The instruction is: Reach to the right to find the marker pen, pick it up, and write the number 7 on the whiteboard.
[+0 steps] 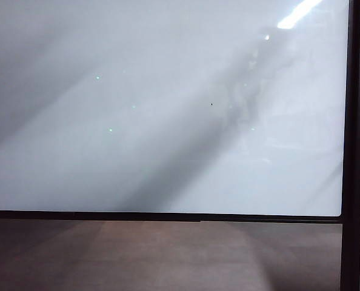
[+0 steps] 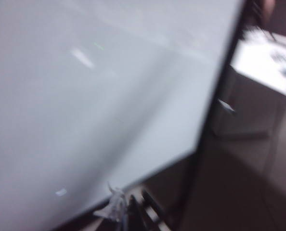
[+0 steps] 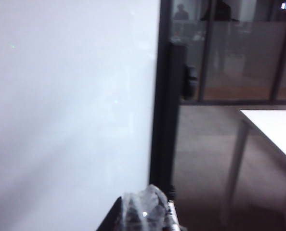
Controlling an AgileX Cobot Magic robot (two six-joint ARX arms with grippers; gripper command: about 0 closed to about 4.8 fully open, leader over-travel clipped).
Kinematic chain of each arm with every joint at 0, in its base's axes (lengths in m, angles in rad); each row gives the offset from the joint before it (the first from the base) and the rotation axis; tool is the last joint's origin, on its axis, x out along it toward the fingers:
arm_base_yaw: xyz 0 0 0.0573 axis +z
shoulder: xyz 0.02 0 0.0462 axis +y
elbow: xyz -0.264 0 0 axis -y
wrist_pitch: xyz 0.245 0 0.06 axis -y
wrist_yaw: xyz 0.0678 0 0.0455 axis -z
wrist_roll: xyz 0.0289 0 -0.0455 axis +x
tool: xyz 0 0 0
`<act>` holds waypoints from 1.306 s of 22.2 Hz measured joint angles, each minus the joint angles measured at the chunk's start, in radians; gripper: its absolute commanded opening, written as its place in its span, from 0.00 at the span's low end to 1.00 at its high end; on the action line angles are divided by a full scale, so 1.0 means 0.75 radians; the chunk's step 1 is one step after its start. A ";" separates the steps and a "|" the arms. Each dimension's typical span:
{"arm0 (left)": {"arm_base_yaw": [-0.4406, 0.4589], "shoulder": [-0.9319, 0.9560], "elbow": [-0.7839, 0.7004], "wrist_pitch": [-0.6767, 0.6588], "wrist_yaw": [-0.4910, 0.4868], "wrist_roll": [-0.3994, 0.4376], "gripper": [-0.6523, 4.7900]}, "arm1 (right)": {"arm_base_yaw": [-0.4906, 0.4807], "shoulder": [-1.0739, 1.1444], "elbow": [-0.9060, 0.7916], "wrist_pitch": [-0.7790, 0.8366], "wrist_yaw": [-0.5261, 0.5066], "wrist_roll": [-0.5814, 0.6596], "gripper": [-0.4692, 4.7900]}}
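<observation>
the whiteboard (image 1: 162, 121) fills almost the whole exterior view, a glossy white panel with a thin black frame along its lower edge and a black upright post (image 1: 351, 145) at its right side. a tiny dark speck (image 1: 212, 103) sits near the middle of the panel; no written stroke shows on it. brown floor (image 1: 168, 254) lies below the frame. neither arm appears in the exterior view.

the left wrist view is blurred. it shows the whiteboard (image 2: 95, 106) tilted across the picture, and the left gripper (image 2: 133, 211) at the picture's edge with something pale on it; its jaws are shut on nothing.

the right wrist view shows the whiteboard (image 3: 71, 106), its black post (image 3: 167, 110), and a white worktop (image 3: 278, 130) beyond the post. the right gripper (image 3: 145, 211), wrapped in clear film, shows only in part; its jaws are closed. whether anything sits between them cannot be told.

the marker pen cannot be made out in any view.
</observation>
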 measured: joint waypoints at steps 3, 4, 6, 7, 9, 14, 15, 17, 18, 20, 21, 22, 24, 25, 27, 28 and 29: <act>-0.167 0.044 0.058 -0.055 -0.048 0.040 0.11 | -0.053 0.021 -0.001 0.024 -0.006 0.000 0.09; -0.213 0.045 0.071 -0.062 -0.057 0.047 0.11 | -0.092 0.021 -0.002 0.025 -0.030 0.000 0.09; -0.254 0.041 0.075 -0.048 -0.063 0.047 0.11 | -0.180 0.026 -0.002 0.025 -0.103 0.000 0.09; -0.260 0.041 0.075 -0.048 -0.064 0.047 0.11 | -0.218 0.033 -0.002 0.027 -0.127 0.000 0.09; -0.264 0.041 0.075 -0.049 -0.068 0.045 0.11 | -0.293 0.045 -0.014 0.050 -0.169 0.000 0.09; -0.264 0.041 0.075 -0.048 -0.067 0.043 0.11 | -0.472 0.129 -0.224 0.331 -0.433 0.022 0.09; -0.264 0.041 0.075 -0.048 -0.066 0.043 0.11 | -0.475 0.139 -0.242 0.341 -0.441 0.031 0.09; -0.264 0.041 0.075 -0.047 -0.042 0.043 0.11 | -0.476 0.183 -0.272 0.397 -0.459 0.036 0.09; -0.264 0.041 0.075 -0.043 -0.037 0.043 0.11 | -0.476 0.230 -0.301 0.451 -0.491 0.036 0.09; -0.264 0.041 0.075 -0.043 -0.037 0.043 0.11 | -0.474 0.334 -0.352 0.520 -0.523 0.037 0.09; -0.264 0.041 0.075 -0.044 -0.037 0.043 0.11 | -0.473 0.381 -0.366 0.554 -0.527 0.037 0.09; -0.264 0.041 0.075 -0.043 -0.034 0.043 0.11 | -0.472 0.472 -0.377 0.632 -0.528 0.037 0.18; -0.264 0.041 0.075 -0.044 -0.021 0.043 0.11 | -0.472 0.584 -0.376 0.761 -0.528 0.042 0.51; -0.264 0.041 0.075 -0.043 -0.014 0.043 0.11 | -0.472 0.635 -0.376 0.829 -0.528 0.045 0.51; -0.264 0.042 0.075 -0.044 -0.010 0.043 0.11 | -0.472 0.787 -0.376 0.987 -0.545 0.070 0.55; -0.264 0.042 0.075 -0.043 0.000 0.043 0.11 | -0.471 0.858 -0.377 1.052 -0.571 0.076 0.58; -0.264 0.042 0.075 -0.044 0.011 0.043 0.11 | -0.468 0.906 -0.375 1.110 -0.586 0.078 0.60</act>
